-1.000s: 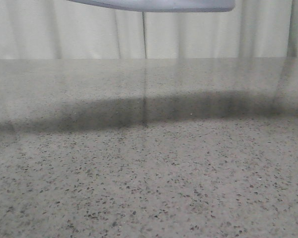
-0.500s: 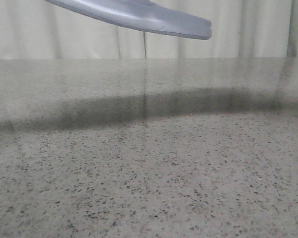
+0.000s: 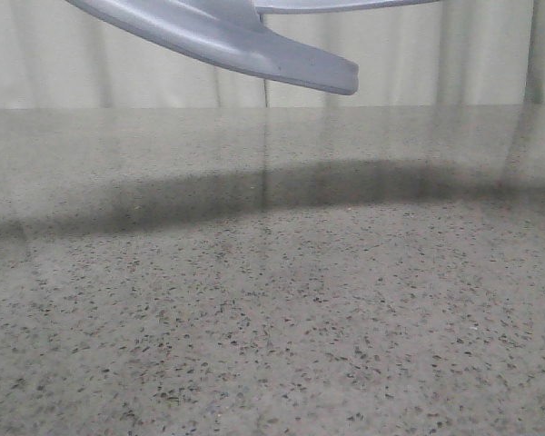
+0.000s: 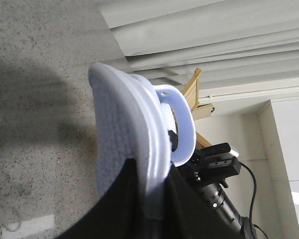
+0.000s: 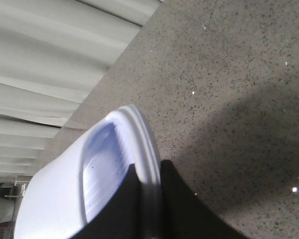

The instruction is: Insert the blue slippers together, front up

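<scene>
While both pincers clamp ribbed foam blue slippers [image 4: 134, 149] edgewise, speckled stone table [image 3: 272, 318] apparently glossy.

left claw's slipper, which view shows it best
The left wrist view: the slipper sits mid-frame, showing its textured sole, edge and strap, pinched in the left claw. The front view catches only its underside at the top edge. The right wrist view shows the other slipper in the right claw.
</scene>
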